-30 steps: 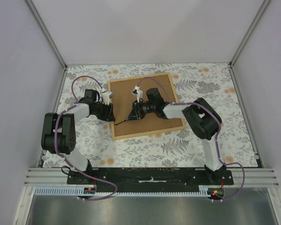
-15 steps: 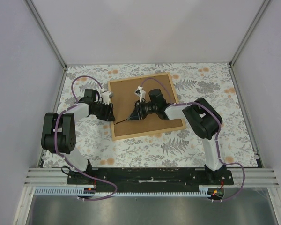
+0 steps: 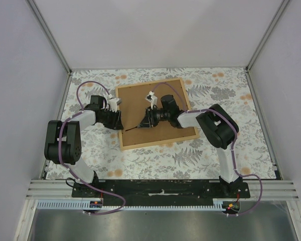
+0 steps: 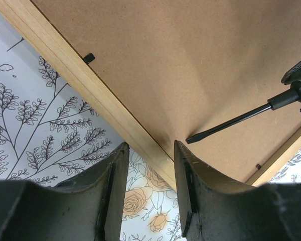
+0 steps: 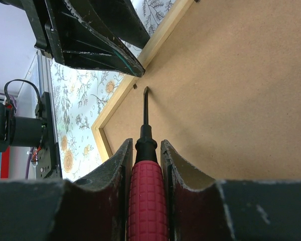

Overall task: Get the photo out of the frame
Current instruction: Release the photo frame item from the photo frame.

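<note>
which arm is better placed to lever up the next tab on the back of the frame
Right. The right gripper is shut on the red-handled screwdriver, its tip beside a small black tab on the backing board at the frame edge. The left gripper is empty, open at that edge.

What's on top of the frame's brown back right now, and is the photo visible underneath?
A screwdriver in the right end effector, its tip low over the frame back near a black tab. No photo shows; the board covers whatever lies beneath.
</note>
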Action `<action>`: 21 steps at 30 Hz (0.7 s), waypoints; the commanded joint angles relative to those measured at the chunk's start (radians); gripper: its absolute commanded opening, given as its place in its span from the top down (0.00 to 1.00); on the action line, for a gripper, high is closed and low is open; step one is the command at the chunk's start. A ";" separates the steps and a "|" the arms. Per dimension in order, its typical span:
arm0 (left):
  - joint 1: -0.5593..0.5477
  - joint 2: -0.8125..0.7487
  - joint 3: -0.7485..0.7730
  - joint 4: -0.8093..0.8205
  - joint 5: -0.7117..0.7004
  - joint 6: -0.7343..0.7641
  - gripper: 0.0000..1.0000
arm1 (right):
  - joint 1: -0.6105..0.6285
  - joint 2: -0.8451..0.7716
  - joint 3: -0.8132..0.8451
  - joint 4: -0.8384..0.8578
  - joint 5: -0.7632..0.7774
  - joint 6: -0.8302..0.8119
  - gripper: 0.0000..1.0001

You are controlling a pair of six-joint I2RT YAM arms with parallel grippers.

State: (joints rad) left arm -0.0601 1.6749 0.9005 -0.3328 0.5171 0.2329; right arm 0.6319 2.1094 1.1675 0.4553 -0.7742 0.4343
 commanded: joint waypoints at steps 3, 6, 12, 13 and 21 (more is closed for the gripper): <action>0.002 0.014 0.023 0.009 0.021 -0.014 0.53 | 0.014 0.020 0.014 0.022 -0.023 -0.023 1.00; 0.002 0.017 0.025 0.009 0.021 -0.014 0.53 | 0.018 0.021 0.017 0.022 -0.027 -0.023 1.00; 0.002 0.016 0.026 0.008 0.026 -0.014 0.53 | 0.023 0.027 0.023 0.019 -0.022 -0.023 1.00; 0.002 0.016 0.025 0.006 0.027 -0.014 0.53 | 0.023 0.029 0.023 0.022 -0.022 -0.025 1.00; 0.002 0.019 0.026 0.003 0.032 -0.015 0.53 | 0.032 0.038 0.041 0.002 -0.020 -0.032 1.00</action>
State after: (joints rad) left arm -0.0582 1.6760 0.9016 -0.3347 0.5224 0.2329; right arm 0.6495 2.1269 1.1774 0.4587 -0.7967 0.4328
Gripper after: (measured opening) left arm 0.474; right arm 0.331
